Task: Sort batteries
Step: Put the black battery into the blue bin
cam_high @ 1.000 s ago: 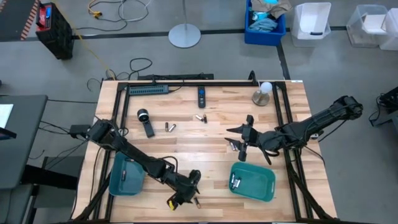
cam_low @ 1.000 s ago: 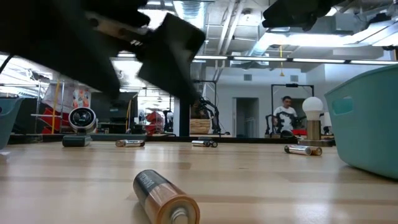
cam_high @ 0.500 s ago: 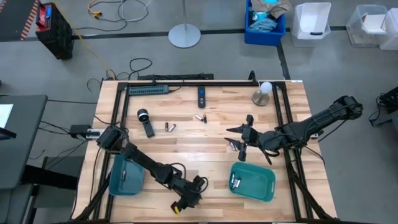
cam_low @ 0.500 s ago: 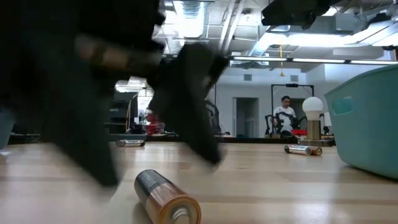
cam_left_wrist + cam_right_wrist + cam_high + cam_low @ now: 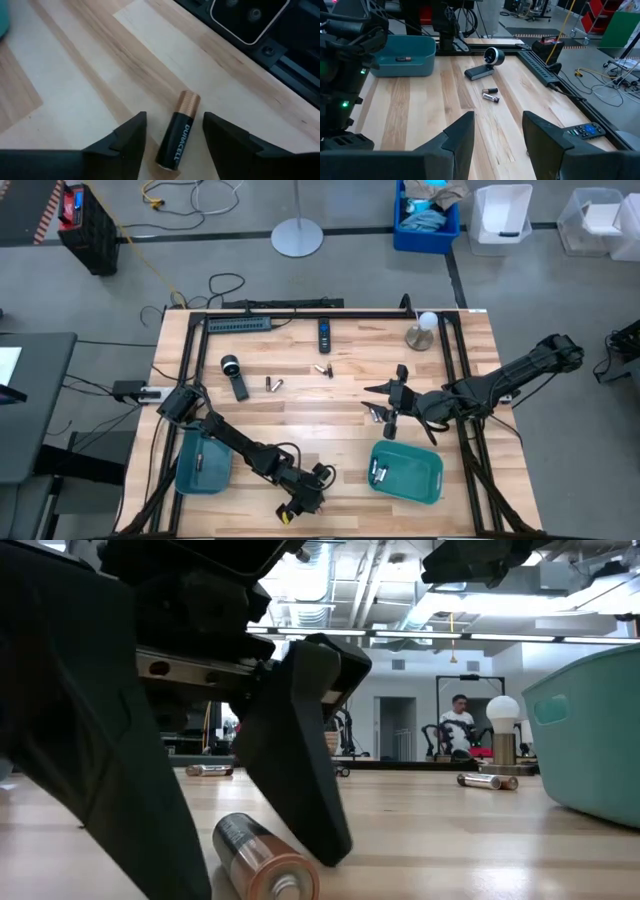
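High view, left gripper: low over the near edge of the wooden table, just right of the left teal tray.
High view, right gripper: over the table's right half, above a small cluster of batteries, beyond the right teal tray.
High view, other batteries: one pair beside the black webcam, another pair near the black remote.
Low view, left gripper: its fingers stand on the wood on both sides of a copper-and-black battery, which lies flat; gaps show either side, so the jaws are spread and not yet gripping.
Low view, background: more batteries lie far across the table; a person is in the room behind.
Left wrist view: the copper-and-black battery lies between the two fingertips, untouched by either.
Right wrist view, right gripper: fingers apart, nothing between them; a battery pair lies on the table ahead, near the webcam.
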